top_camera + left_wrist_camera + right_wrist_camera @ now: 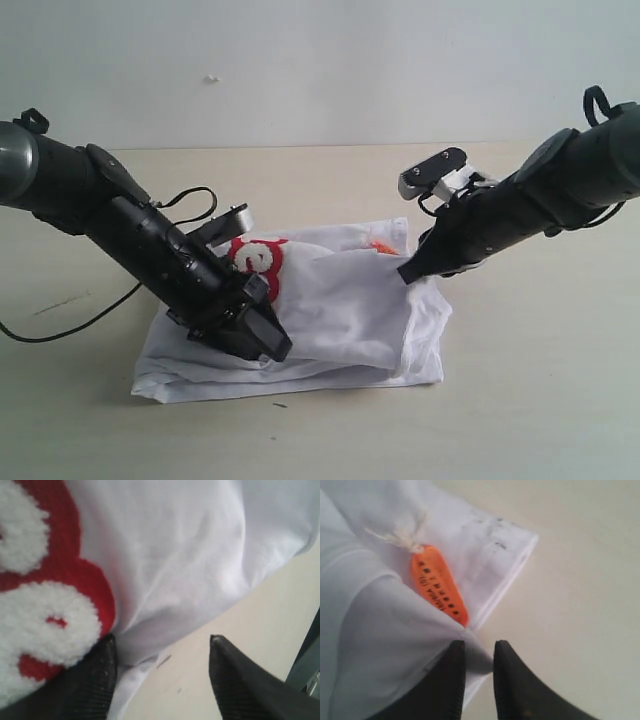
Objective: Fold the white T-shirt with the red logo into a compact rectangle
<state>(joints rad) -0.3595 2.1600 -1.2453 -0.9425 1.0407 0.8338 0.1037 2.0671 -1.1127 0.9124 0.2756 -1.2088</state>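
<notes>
I see the white T-shirt [340, 300] bunched on the table [540, 400]. My left gripper [161, 645] has jaws apart beside the red logo [45, 580]; my right gripper [478, 647] pinches a shirt fold narrowly.

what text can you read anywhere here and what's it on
"e": likely, one fuzzy white letter outlined in red, on the logo of the T-shirt; the other letters are folded away or cut off, so no whole word reads.
Orange tag: rows of dark print, too blurred to read.
Faint dark marks on the fabric beside the tag: unreadable.
</notes>
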